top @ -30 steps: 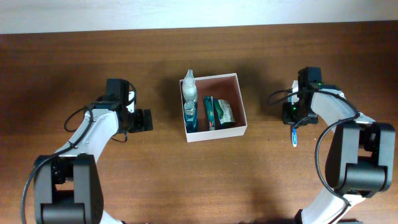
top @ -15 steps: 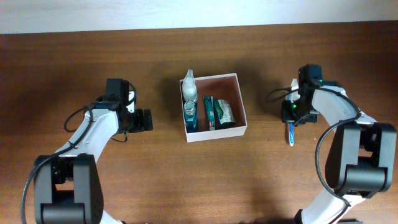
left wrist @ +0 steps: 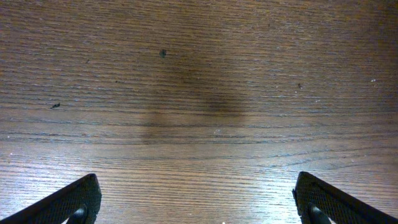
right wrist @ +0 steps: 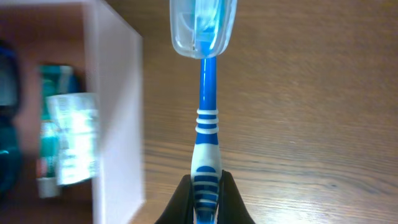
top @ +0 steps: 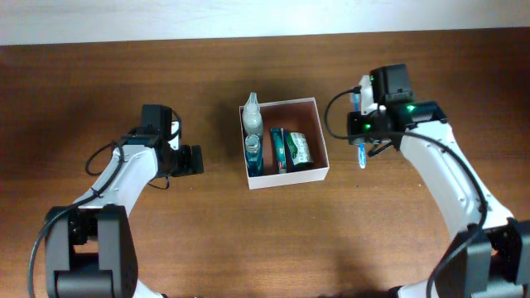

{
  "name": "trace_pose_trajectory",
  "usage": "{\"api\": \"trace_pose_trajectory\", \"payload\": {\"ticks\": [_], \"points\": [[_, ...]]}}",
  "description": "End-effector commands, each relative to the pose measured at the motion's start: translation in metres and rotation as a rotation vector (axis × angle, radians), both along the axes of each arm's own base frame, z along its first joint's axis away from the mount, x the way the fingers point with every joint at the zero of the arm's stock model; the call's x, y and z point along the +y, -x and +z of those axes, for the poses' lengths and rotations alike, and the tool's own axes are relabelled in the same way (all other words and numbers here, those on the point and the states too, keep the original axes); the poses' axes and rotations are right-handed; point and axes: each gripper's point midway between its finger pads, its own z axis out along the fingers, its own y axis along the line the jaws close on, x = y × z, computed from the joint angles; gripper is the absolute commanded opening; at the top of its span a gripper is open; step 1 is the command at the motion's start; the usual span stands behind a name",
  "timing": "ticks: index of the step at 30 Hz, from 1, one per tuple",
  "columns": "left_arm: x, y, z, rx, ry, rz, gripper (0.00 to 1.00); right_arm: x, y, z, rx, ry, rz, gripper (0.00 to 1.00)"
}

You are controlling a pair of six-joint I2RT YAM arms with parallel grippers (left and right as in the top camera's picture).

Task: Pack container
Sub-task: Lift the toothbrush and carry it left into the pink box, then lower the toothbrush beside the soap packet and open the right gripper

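The container [top: 296, 117] is found mid-desk, between the two arms, and a lot nearer the right hand [top: 364, 128] than the left one. The right hand is pressed together on a blue-and-white toothbrush [top: 361, 156], pinched near its middle. In the right wrist view the brush [right wrist: 207, 124] is seen pointing away from the hand [right wrist: 205, 199], with a clear cap over the head. The container's white wall [right wrist: 118, 124] is just beside it on the left. The two aren't touching, and the brush is outside the box, over bare desk [top: 124, 83].

The left hand [top: 192, 160] is parked well off to the container's left, spread wide. Only wood grain is seen between its fingers [left wrist: 68, 202] in the left wrist view.

Inside the container, four things are packed side by side:
- a clear spray bottle [top: 252, 116] along the left wall
- a teal bottle [top: 253, 153] just below it in the overhead view
- a teal tube or carton [top: 279, 149] in the middle
- a green-and-white packet [top: 301, 149] to the right

As for brands and writing, nothing can be read. Print can be made out on the packet [right wrist: 73, 137] in the right wrist view, but it's too blurred to get any words. No lettering can be made out on the toothbrush handle either, only white stripes.
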Motion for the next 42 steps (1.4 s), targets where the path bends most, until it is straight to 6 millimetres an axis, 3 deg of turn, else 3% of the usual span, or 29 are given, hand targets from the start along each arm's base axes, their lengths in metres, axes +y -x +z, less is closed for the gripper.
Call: {"api": "trace_pose_trajectory", "payload": {"ticks": [1, 11, 17, 24, 33, 42], "points": [[0.002, 0.002, -0.004, 0.012, -0.007, 0.005, 0.99, 0.023, -0.002, 0.021, -0.05, -0.054, -0.013, 0.04], [0.002, 0.002, -0.004, 0.011, -0.007, 0.005, 0.99, 0.087, -0.004, 0.03, -0.122, -0.107, 0.086, 0.04], [0.002, 0.002, -0.004, 0.011, -0.007, 0.005, 0.99, 0.102, -0.008, 0.034, -0.159, -0.119, 0.117, 0.04], [0.002, 0.002, -0.004, 0.011, -0.007, 0.005, 0.99, 0.113, -0.011, 0.005, -0.1, -0.103, 0.136, 0.04], [0.002, 0.002, -0.004, 0.011, -0.007, 0.005, 0.99, 0.142, -0.013, -0.037, -0.047, -0.09, 0.191, 0.05], [0.002, 0.002, -0.004, 0.011, -0.007, 0.005, 0.99, 0.143, -0.008, -0.058, 0.006, -0.068, 0.192, 0.05]]}}
